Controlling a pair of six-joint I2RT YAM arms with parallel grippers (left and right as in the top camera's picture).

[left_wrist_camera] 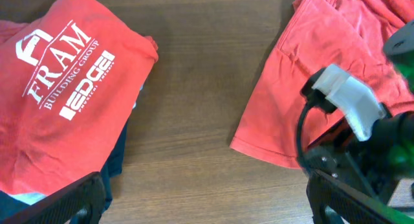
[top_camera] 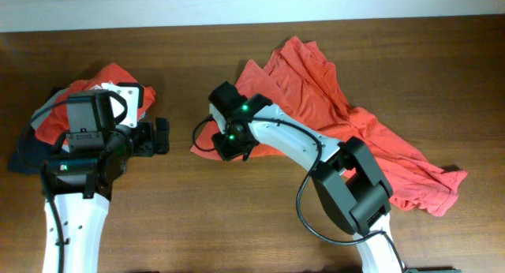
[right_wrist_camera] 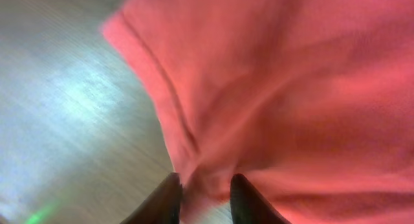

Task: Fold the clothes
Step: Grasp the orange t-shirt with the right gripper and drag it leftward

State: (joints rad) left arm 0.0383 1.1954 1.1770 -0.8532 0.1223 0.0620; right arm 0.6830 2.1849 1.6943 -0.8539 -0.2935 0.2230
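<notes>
My right jaws [right_wrist_camera: 204,201] are opening at a hem corner of the crumpled orange-red shirt [top_camera: 371,139] lying unfolded on the counter [top_camera: 237,226], left jaws [left_wrist_camera: 207,204] wide apart; spreading it flat comes next.

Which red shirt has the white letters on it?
The small folded red shirt on the dark pile beside the left gripper, printed FRAM. The big orange-red T-shirt at the right gripper shows only plain cloth.

Right wrist view blurred, T-shirt [right_wrist_camera: 291,88] cropped on three sides, right claw [right_wrist_camera: 206,197] fingertips cut off below
</notes>
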